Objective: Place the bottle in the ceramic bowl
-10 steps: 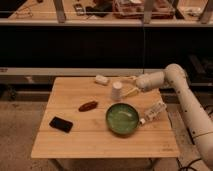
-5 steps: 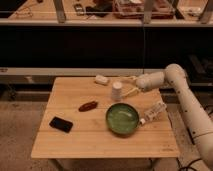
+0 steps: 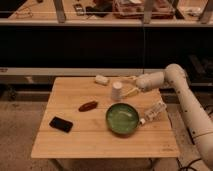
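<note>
The green ceramic bowl (image 3: 122,118) sits on the wooden table (image 3: 75,140), right of centre. The bottle (image 3: 153,112) lies on its side just right of the bowl, its cap end touching or nearly touching the bowl's rim. My gripper (image 3: 129,87) is at the end of the white arm that reaches in from the right. It hovers over the back of the table, beside the white upturned cup (image 3: 117,90), behind the bowl and well apart from the bottle.
A whitish rectangular block (image 3: 101,79) lies near the table's back edge. A reddish-brown oblong object (image 3: 88,105) and a flat black object (image 3: 61,124) lie on the left half. A dark shelf unit stands behind the table.
</note>
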Controlling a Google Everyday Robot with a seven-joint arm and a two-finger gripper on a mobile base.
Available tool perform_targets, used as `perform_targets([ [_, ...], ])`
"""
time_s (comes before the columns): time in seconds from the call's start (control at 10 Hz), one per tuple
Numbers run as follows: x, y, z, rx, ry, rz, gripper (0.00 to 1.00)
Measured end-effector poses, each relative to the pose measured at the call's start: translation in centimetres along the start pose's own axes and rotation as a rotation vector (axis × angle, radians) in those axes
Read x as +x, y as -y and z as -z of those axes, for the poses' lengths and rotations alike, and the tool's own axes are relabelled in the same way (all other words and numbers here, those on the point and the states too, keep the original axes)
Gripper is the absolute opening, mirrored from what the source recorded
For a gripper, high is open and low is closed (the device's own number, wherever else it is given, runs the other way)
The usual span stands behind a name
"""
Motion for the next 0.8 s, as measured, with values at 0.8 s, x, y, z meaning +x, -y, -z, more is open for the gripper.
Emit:
perform_targets([
  [0.8,6.3,2.3,5.5,0.084,-0.433,0.179,0.67],
])
